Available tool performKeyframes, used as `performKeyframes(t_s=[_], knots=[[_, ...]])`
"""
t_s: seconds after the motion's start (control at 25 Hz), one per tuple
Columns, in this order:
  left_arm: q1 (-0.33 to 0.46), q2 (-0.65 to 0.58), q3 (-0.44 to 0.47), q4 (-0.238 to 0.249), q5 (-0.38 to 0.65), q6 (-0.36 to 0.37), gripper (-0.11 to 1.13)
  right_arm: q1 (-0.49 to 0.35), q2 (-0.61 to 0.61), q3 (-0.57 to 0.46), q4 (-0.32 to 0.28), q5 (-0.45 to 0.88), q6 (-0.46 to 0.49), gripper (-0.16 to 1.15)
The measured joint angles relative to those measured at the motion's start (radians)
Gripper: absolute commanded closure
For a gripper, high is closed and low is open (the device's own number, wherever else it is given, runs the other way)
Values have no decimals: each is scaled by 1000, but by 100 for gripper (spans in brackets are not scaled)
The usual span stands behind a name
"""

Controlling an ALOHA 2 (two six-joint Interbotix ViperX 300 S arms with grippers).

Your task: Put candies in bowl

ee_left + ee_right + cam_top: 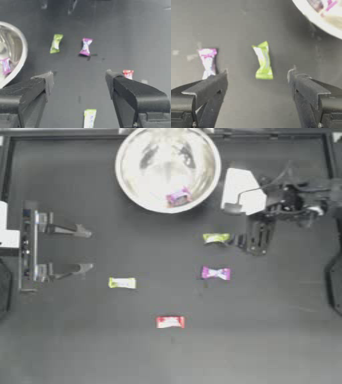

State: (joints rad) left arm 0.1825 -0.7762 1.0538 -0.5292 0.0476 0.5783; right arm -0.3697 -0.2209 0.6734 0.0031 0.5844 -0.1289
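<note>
The shiny metal bowl (122, 170) stands at the table's far edge and holds one pink-purple candy (178, 197). Loose on the table lie a yellow-green candy (216, 238), a pink-purple candy (216, 273), a second yellow-green candy (121, 283) and a red candy (170, 321). My right gripper (252, 237) is open just right of the first yellow-green candy (263, 60), which lies just ahead of the open jaws, with nothing held. At the left side my left gripper (83, 250) waits, open and empty.
The right arm's white wrist part (240, 192) hangs close beside the bowl's right rim. Dark frame bars run along the table's far and side edges. Bare dark table (80, 343) spreads around the red candy and toward the near edge.
</note>
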Motion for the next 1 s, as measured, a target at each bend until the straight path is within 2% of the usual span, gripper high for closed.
performKeyframes(t_s=[0.36, 1.0], knots=[[0, -2, 2, -2, 0, -2, 7, -9, 141, -35, 2, -21, -12, -1], [0, 0, 17, -26, -2, -2, 7, -25, 293, -66, -26, -74, -14, -1]])
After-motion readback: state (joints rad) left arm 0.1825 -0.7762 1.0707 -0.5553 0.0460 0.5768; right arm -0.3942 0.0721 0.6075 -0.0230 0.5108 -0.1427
